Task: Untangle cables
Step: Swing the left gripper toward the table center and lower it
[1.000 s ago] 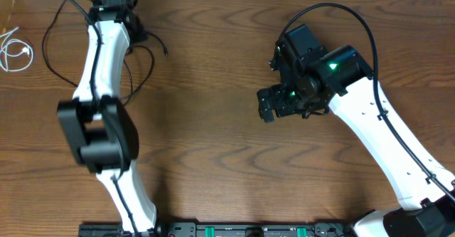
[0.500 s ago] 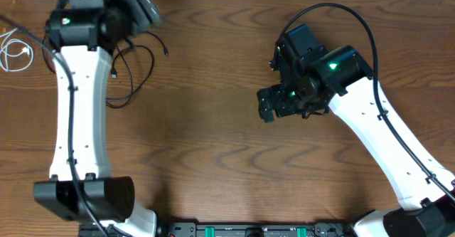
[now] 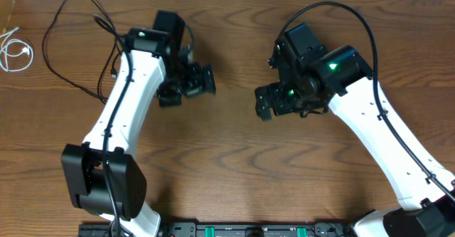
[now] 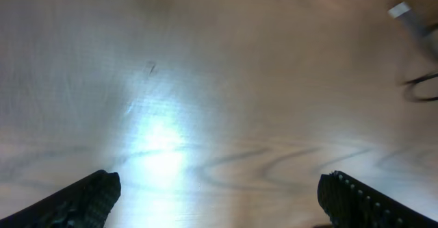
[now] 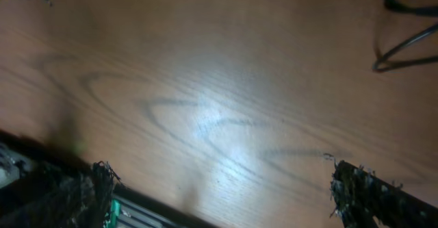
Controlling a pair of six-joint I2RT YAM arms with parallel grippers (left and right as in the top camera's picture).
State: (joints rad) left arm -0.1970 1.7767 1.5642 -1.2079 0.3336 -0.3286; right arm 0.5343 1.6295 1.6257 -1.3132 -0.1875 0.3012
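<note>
At the near edge of a brown wooden tabletop, the bases of two white robot arms are seen from above, one at each side. Both arms are stretched away from the viewer and bent inward, so that their ends face each other over bare wood near the middle.

The left tool is held with its two black fingers wide apart. In its own close view, nothing but blurred, shiny wood is seen between them. The right tool is spread just as wide, and only wood grain is shown between its fingers in its close view. Nothing is gripped by either one. This open, hovering pose is judged to be a readiness for the next pick rather than a hold.

Farther off, behind the left arm, thin black cables are laid in large loose loops toward the far left corner. Some strands are crossed and partly hidden by the arm, so it cannot be told how many are there. A pale plug end and a dark curve are caught, blurred, at the upper right edge of the left close view.

At the far left edge, well apart from the black loops, a short white cable is seen coiled by itself. It appears already separated, while the black loops seem left to be sorted.
</note>
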